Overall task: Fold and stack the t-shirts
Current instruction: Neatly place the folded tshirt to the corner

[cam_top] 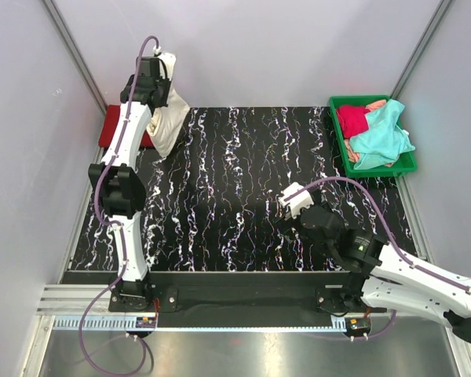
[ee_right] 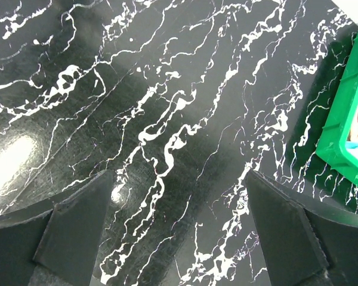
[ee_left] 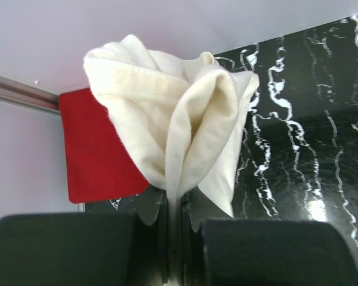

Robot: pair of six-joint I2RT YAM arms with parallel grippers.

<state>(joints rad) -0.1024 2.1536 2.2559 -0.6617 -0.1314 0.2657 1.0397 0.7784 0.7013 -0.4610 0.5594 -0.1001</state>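
At the far left corner my left gripper (cam_top: 162, 75) is raised and shut on a bunched fold of the cream-white t-shirt (cam_top: 169, 118), which hangs down to the table. In the left wrist view the cream-white t-shirt (ee_left: 167, 119) sits pinched between the closed jaws of the left gripper (ee_left: 178, 199). A red t-shirt (cam_top: 112, 127) lies flat and folded behind it, and this red t-shirt (ee_left: 98, 155) shows to the left in the wrist view. A crimson t-shirt (cam_top: 352, 119) and a teal t-shirt (cam_top: 381, 137) lie crumpled in the tray. My right gripper (cam_top: 286, 216) hovers open over bare table, and the right wrist view shows the right gripper (ee_right: 178, 196) holding nothing.
A green plastic tray (cam_top: 337, 133) stands at the far right of the black marbled table (cam_top: 228, 181); the tray's corner (ee_right: 346, 119) shows at the right edge of the right wrist view. White walls close in the left, back and right sides.
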